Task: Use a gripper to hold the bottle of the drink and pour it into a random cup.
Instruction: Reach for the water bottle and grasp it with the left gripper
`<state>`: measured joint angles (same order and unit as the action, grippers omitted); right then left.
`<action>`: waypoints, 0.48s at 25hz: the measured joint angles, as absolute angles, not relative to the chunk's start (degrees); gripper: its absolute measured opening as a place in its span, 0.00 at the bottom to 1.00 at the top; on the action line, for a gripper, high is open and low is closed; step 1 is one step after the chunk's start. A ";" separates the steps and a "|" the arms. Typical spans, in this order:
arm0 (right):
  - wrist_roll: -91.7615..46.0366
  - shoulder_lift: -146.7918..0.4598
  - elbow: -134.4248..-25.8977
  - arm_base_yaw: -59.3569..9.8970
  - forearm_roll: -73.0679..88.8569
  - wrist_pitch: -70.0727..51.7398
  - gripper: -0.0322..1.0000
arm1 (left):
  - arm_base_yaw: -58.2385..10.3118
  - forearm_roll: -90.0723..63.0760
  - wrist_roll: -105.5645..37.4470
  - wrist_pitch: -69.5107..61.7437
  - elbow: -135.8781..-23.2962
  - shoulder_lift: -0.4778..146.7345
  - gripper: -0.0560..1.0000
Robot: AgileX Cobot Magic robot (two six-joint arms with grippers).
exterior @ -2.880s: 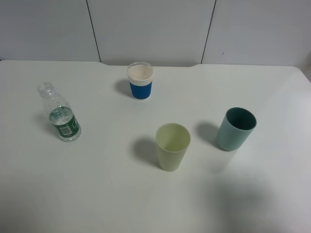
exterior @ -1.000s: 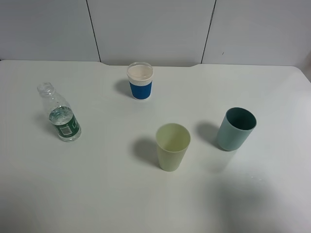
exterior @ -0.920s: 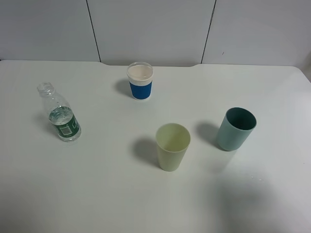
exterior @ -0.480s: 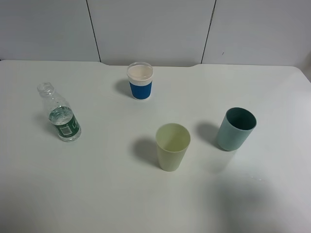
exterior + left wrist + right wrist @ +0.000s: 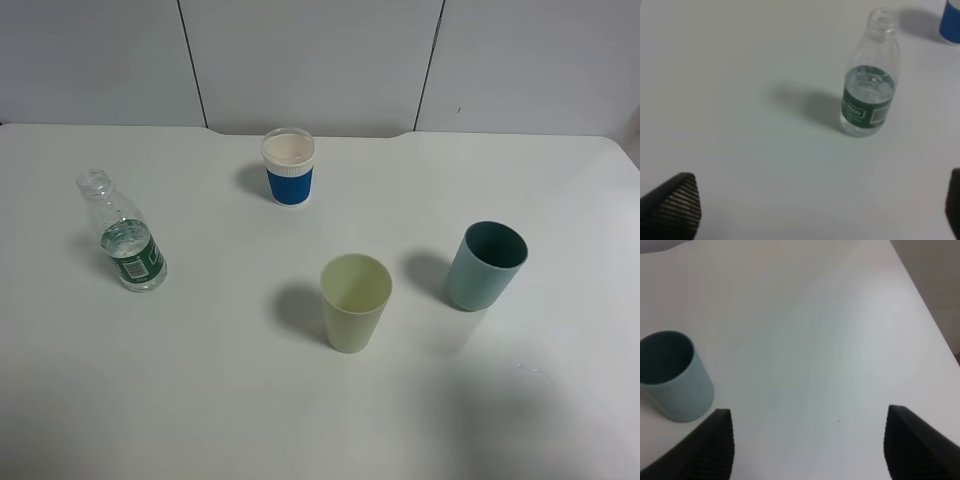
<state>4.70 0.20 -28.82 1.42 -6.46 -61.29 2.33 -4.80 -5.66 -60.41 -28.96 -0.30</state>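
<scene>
The left gripper [image 5: 812, 210] is held wide open and empty, and the upright bottle [image 5: 867, 100] is seen ahead of it, untouched, well apart from the right gripper [image 5: 810, 445].

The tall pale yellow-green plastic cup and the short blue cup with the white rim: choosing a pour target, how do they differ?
The pale yellow-green plastic cup is taller and tapered; the blue cup is squat. The yellow-green cup is one plain colour; the blue cup has a white rim. Both stand upright, open-topped, on the table.
</scene>
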 joint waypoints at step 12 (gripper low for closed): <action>4.70 0.20 -28.82 1.42 -6.46 -61.29 0.65 | 2.33 -3.51 -2.78 -60.41 -28.96 -0.30 0.99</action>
<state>4.70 0.20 -28.82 1.42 -6.46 -61.29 2.33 -3.51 -2.78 -60.41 -28.96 -0.30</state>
